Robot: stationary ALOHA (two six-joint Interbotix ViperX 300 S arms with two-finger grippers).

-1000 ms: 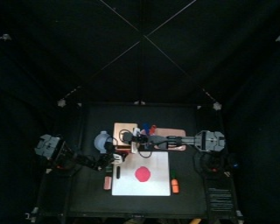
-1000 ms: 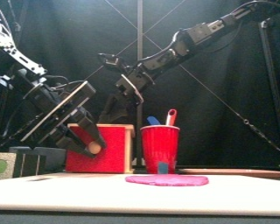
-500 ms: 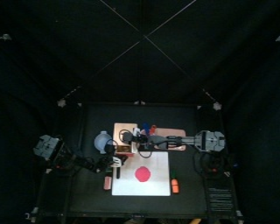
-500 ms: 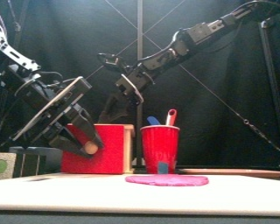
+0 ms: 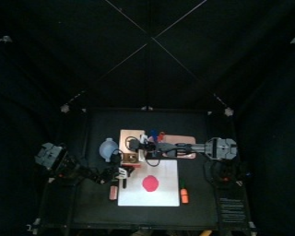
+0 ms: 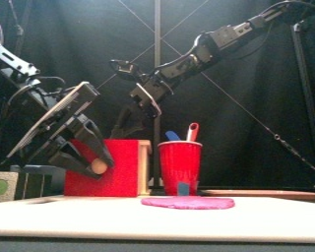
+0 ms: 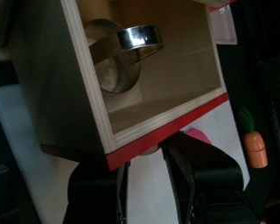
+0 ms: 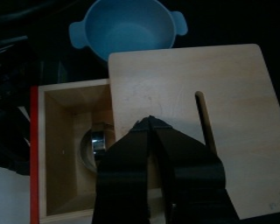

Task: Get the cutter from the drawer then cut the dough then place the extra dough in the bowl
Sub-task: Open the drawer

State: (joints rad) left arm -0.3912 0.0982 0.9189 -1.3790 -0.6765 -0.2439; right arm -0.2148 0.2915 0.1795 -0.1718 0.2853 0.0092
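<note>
black curtains closed the booth behind a small black desk (image 5: 88, 214). left of centre in the top view sat the blue-grey bowl (image 5: 107, 147). next to it, the left gripper (image 7: 143, 157) was at the red drawer front (image 7: 166, 129), jaws apart, with the knob between them. the drawer of the wooden box (image 8: 189, 83) stood pulled out, and the cutter (image 7: 122, 57) lay deep inside it. at the middle, the right gripper (image 8: 150, 124) hung over the box top behind the open drawer with its jaws pressed together, apart from the cutter.

fetching the cutter looked like the step in hand. the right gripper would do best to spread its jaws first, move over the open drawer, drop straight down clear of the drawer walls, and pinch the cutter, while the left gripper steadied the drawer. at lower centre, the pink dough (image 5: 150, 183) lay uncut on the white cutting board (image 5: 175, 171).
</note>
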